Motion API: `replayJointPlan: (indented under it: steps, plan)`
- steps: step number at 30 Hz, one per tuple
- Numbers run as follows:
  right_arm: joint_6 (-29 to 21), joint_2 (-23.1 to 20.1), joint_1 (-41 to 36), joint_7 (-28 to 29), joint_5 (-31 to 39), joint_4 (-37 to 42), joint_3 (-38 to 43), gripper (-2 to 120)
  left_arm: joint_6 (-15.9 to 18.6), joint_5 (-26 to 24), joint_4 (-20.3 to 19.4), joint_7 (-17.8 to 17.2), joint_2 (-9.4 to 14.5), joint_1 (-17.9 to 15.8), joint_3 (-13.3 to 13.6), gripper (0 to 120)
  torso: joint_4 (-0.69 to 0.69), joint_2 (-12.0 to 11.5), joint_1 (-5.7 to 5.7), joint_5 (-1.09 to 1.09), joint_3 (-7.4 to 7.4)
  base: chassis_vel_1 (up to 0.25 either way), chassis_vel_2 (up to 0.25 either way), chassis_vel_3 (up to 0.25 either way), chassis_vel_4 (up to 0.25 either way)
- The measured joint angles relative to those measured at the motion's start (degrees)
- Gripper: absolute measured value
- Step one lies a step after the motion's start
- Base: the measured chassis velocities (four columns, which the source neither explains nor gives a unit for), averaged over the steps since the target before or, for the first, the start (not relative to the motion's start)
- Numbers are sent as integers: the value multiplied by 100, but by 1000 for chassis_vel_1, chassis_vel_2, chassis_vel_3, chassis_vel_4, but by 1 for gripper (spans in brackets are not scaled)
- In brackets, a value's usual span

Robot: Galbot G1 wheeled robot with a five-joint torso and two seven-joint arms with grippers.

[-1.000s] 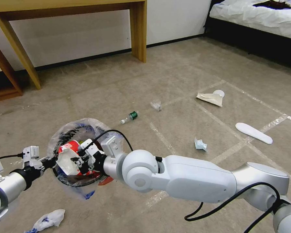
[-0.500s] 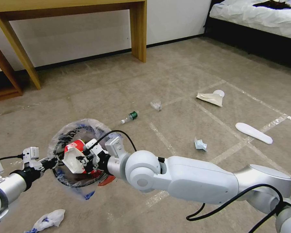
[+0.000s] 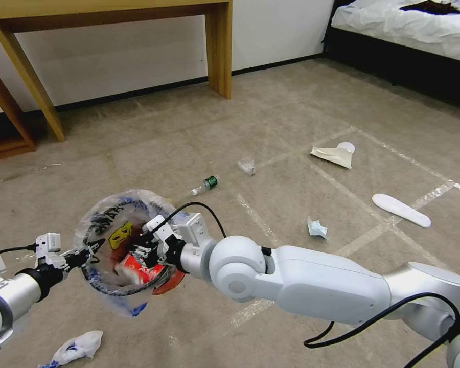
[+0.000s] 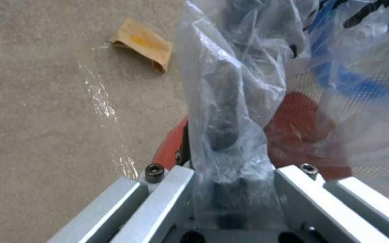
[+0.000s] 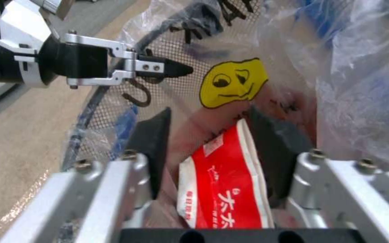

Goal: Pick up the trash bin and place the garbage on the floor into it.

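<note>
The left gripper (image 3: 89,249) pinches the light, flimsy-lined trash bin (image 3: 122,253) at its rim while the right gripper (image 5: 212,135), spread, hangs above a limp red wrapper (image 5: 226,189).

My head camera looks forward and down from high up, taking in the floor (image 3: 291,117) out to the wall at 12 o'clock, with the trash bin (image 3: 125,250) low at 8 o'clock. My left wrist camera sits right against the bin's liner (image 4: 230,101), looking along the left gripper (image 4: 224,141) down at carpet. My right wrist camera peers between its own fingers (image 5: 152,141) into the bin from very close, facing the left gripper. All three share the bin.
</note>
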Motion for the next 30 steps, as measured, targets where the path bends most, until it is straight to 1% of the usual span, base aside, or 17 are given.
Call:
replayJointPlan:
  steps: [1,3,4,5,7,8,9,10,11,12,14,15,21,30]
  plan:
    - [0,0,0,0,0,0,0,50,0,0,0,0,0,0,0,1,0,0,0,0,0,0,0,0,0]
    - [-10,-27,-1,14,0,23,0,62,0,7,1,-2,-13,0,15,1,0,0,0,0,0,0,0,0,0]
    - [-10,-27,-1,14,0,23,0,62,0,7,1,-2,-13,0,15,1,0,0,0,0,0,0,0,0,0]
    - [-11,-27,-2,15,0,33,3,68,0,8,4,-2,-13,-1,15,1,1,0,0,0,0,0,0,0,0]
    - [-13,-19,10,17,10,79,56,77,0,13,22,-2,-20,-8,15,1,0,0,0,0,0,0,0,0,0]
    - [-13,-19,10,17,10,79,56,77,0,13,22,-2,-20,-8,15,1,0,0,0,0,0,0,0,0,0]
    - [-13,9,21,17,18,102,102,84,1,25,31,-1,-38,-12,22,1,0,0,0,0,0,0,0,0,0]
    - [-13,9,21,17,18,102,102,84,1,25,31,-1,-38,-12,22,1,0,0,0,0,0,0,0,0,0]
    - [-10,47,31,17,21,123,149,89,0,52,48,2,-62,-12,39,1,0,0,0,0,0,0,0,0,0]
    - [-10,47,31,17,21,123,149,89,0,52,48,2,-62,-12,39,1,0,0,0,0,0,0,0,0,0]
    - [27,101,51,4,21,175,221,98,1,85,74,8,-92,-10,60,1,1,0,0,-1,0,0,0,0,0]
    - [71,129,68,-16,20,216,263,99,0,95,87,13,-96,-11,65,1,1,0,0,0,0,0,0,0,0]
    - [194,244,159,-133,34,405,592,100,0,101,129,18,-92,-29,63,1,1,0,0,-1,0,0,0,0,0]
    - [264,282,151,-175,48,512,775,100,0,121,136,22,-121,-32,74,1,1,0,0,-1,0,0,0,0,0]
